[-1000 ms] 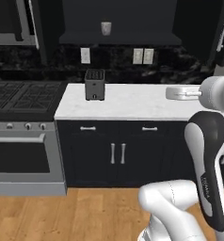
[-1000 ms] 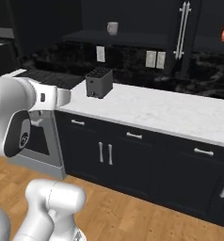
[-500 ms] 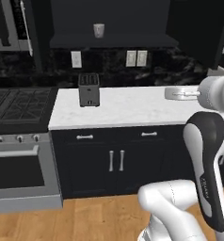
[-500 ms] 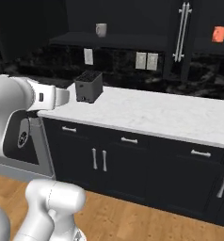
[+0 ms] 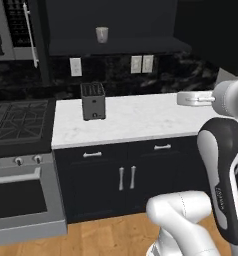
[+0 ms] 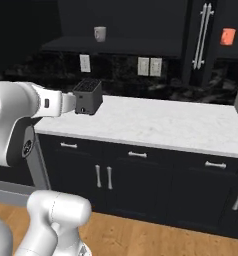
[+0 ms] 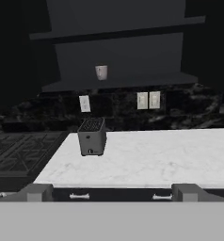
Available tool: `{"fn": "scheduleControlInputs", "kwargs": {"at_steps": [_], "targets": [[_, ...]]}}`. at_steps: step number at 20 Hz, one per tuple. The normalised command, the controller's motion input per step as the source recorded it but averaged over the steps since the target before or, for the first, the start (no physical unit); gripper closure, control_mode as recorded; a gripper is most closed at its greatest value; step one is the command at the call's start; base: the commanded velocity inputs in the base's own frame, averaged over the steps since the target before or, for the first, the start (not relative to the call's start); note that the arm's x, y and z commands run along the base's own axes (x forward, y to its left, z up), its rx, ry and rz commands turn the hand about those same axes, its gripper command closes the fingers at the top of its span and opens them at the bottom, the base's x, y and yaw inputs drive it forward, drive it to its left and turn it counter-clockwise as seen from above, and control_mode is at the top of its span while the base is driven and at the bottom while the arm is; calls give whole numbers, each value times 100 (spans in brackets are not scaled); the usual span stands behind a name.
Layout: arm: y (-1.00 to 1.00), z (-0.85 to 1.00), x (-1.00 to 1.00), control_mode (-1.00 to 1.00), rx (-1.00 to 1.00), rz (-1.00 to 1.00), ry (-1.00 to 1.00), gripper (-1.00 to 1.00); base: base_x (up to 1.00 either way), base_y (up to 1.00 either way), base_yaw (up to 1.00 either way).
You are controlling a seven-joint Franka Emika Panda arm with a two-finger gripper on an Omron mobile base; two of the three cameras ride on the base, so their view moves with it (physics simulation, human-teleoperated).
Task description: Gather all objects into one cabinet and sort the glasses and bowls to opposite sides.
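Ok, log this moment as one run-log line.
hand: open, empty | cream cup: on cabinet shelf | orange-red cup: right cabinet | toaster: on counter

The left base view is looking forward from behind the arm's left side, the right base view from behind its right; both are facing the white counter [image 5: 141, 117] and black toaster [image 5: 93, 101]. The hand view is looking level over the counter [image 7: 147, 157] from nearer, sharing the toaster [image 7: 92, 137] and shelf cup [image 7: 101, 72]
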Motion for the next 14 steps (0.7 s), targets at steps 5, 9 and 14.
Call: {"fn": "scheduleControlInputs", "kwargs": {"at_steps": [5, 9, 14], "targets": [[0, 0, 0, 100, 0, 0, 0, -100, 41, 31, -9], [0, 0, 0, 100, 0, 0, 0, -100, 58, 3, -8], [0, 0, 0, 100, 0, 0, 0, -100, 50, 23, -2]]}}
